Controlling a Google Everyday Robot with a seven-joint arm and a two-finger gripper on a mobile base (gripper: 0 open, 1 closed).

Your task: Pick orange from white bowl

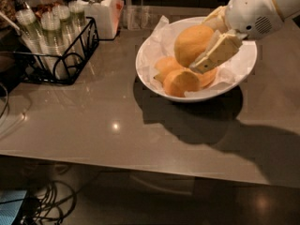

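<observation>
The white bowl (146,71), lined with crumpled white paper, stands on the grey table at the upper middle. My gripper (199,55) comes in from the upper right and is shut on the orange (191,42), the big yellow-orange fruit. It holds the orange raised above the other fruits, still over the bowl. One pale finger (216,53) lies across the orange's right side; the other finger is behind the fruit. A deeper-orange fruit (180,82) and two more fruits (165,64) lie in the bowl beneath it.
A black wire basket (56,62) with several capped bottles stands at the left. A white lidded jar (99,13) and a clear glass (136,17) stand behind the bowl. The table's front edge (140,165) runs below, with cables (51,205) on the floor at lower left.
</observation>
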